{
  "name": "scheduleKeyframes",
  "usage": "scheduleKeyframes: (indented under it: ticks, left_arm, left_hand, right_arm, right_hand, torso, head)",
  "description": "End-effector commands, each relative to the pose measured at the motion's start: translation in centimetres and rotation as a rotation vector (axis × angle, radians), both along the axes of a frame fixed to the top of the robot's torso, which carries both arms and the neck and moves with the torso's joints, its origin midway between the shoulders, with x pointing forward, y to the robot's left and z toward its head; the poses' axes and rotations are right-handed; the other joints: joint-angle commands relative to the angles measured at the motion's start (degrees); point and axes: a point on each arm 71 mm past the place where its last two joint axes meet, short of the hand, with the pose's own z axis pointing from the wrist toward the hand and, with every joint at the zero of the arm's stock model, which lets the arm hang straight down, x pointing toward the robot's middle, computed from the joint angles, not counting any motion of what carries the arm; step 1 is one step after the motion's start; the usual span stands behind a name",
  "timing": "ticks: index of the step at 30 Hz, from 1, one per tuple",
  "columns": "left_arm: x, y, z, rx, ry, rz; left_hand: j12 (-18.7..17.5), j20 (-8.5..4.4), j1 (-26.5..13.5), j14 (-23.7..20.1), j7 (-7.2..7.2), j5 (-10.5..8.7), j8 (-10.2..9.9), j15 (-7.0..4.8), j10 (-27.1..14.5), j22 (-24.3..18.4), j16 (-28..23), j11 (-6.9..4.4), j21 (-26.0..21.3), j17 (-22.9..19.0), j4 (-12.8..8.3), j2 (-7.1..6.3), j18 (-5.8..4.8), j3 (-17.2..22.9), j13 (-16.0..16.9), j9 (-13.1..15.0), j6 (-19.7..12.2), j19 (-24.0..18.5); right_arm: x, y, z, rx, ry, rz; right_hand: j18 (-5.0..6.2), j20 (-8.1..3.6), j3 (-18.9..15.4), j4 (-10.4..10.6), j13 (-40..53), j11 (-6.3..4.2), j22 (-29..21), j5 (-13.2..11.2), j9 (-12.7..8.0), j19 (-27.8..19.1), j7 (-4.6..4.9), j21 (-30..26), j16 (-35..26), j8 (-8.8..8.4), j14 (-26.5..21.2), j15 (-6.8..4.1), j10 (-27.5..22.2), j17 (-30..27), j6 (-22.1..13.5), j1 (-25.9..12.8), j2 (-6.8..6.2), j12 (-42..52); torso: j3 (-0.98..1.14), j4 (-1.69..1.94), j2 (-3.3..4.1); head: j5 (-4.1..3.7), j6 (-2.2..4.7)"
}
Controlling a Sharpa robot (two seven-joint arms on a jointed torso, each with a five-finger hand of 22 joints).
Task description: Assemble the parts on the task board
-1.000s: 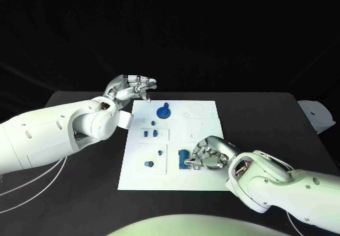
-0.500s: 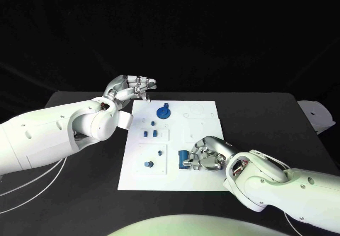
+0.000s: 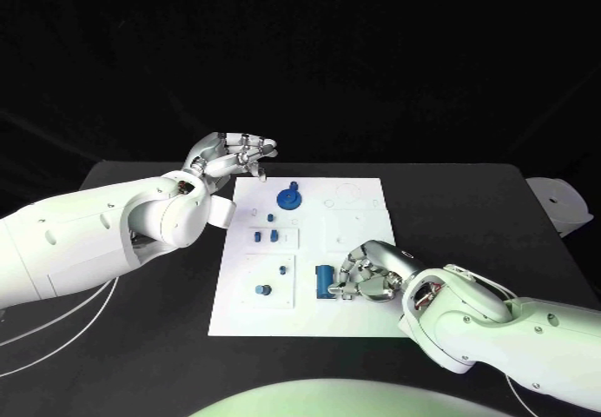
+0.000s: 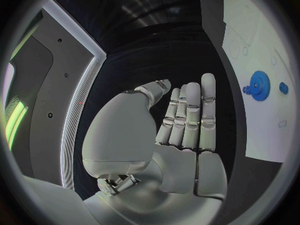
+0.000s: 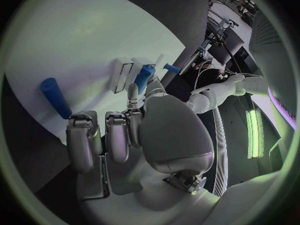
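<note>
A white task board (image 3: pixel 363 317) lies in the middle of a black bench (image 3: pixel 464 200), with small blue parts spread over it. Over the last second almost nothing has moved: both arms sit where they were, and every part keeps its place on the board.

The right hand (image 3: pixel 366 274) is held well up over the near right part of the board. Its fingers (image 5: pixel 117 135) are curled in close beside a blue cylinder (image 3: pixel 323 277) lying on its side. From the head view it cannot be told whether they are actually pinching that cylinder or anything else. The right wrist view shows the cylinder (image 5: pixel 56 98) right by the thumb tip, while another blue piece (image 5: pixel 144 76) lies clear of the fingers.

The left hand (image 3: pixel 232 155) hovers just beyond the board's far left corner, off the board and over the bench. Its fingers (image 4: pixel 189 116) are drawn together and bent in, and nothing is seen in them.

A blue gear (image 3: pixel 288 200) stands on the far part of the board, nearest the left hand. Two small blue pegs (image 3: pixel 264 234) sit toward the board's middle, and a blue knob (image 3: pixel 263 289) sits near the board's near left.

The stillness suggests the right hand is settling a careful grasp or a seating, so the assembly seems paused mid-step, with several parts left to place.
</note>
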Motion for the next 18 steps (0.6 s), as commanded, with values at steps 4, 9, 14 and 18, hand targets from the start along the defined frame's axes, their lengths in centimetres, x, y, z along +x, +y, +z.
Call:
scheduleKeyframes:
  ticks: [4, 9, 14, 18]
  left_arm:
    - [0.0, -0.2, 0.1, -0.007, -0.008, -0.016]
    - [0.0, -0.1, 0.1, -0.006, -0.008, -0.014]
    - [0.0, 0.0, 0.1, -0.006, -0.008, -0.014]
    - [-0.1, 0.0, 0.1, -0.007, -0.009, -0.016]
  left_hand:
    - [0.4, 0.23, 0.2, -0.3, 0.05, 0.00, 0.1, 0.14, -0.3, 0.0, 0.2, 0.15, -0.2, -0.1, 0.0, 0.45, 0.84, 0.2, 0.0, 0.1, -0.5, -0.1]
    - [0.4, 0.23, 0.2, -0.3, 0.05, 0.00, 0.1, 0.14, -0.3, 0.0, 0.2, 0.15, -0.2, -0.1, 0.0, 0.45, 0.84, 0.2, 0.0, 0.1, -0.5, -0.1]
    - [0.4, 0.23, 0.2, -0.4, 0.05, -0.02, 0.2, 0.15, -0.3, 0.0, 0.2, 0.16, -0.2, -0.1, 0.0, 0.47, 0.84, 0.2, 0.0, 0.1, -0.5, -0.1]
    - [0.4, 0.23, 0.2, -0.4, 0.05, -0.02, 0.2, 0.15, -0.3, 0.0, 0.2, 0.16, -0.2, -0.1, 0.0, 0.47, 0.84, 0.2, 0.0, 0.1, -0.5, -0.1]
  right_arm:
    - [-0.1, -0.4, 0.4, 0.022, -0.034, -0.003]
    - [0.0, -2.2, 1.5, 0.067, -0.082, -0.041]
    - [0.6, -5.2, 2.4, 0.031, -0.091, -0.079]
    - [0.7, -7.2, 2.5, -0.029, -0.099, -0.096]
  right_hand:
    - [-1.03, -0.38, 0.2, 0.1, 8.0, -0.28, 14.8, 0.8, -0.3, 5.6, -0.13, -0.3, 0.2, 0.07, 5.3, -0.39, 1.4, 10.8, 0.1, 1.1, -0.14, -0.7]
    - [-0.99, -0.17, -0.1, 0.3, 7.5, 0.28, 14.7, 2.0, -1.1, 5.5, 0.62, -0.5, 0.2, -1.24, 5.3, 0.01, 0.8, 10.8, -1.4, 1.5, -0.09, -1.7]
    - [-0.99, 0.64, -0.4, 0.3, 7.5, 1.53, 14.7, 2.0, -3.0, 5.5, 2.10, -0.5, 0.2, -4.53, 5.3, 1.05, 0.7, 10.8, -3.6, 1.4, 0.56, -1.8]
    - [-1.05, 0.85, -0.6, 0.3, 7.5, 1.75, 14.8, 1.7, -3.4, 5.6, 2.33, -0.2, 0.2, -5.19, 5.3, 1.26, 0.8, 11.0, -3.5, 1.2, 0.70, -1.7]
  torso:
    - [0.03, 0.01, -0.01]
    - [0.00, -0.04, -0.08]
    - [-0.09, -0.28, -0.17]
    - [-0.14, -0.37, -0.11]
  head:
    - [-0.31, 0.21]
    - [-0.61, 0.28]
    - [-1.31, 0.53]
    - [-1.89, 0.60]
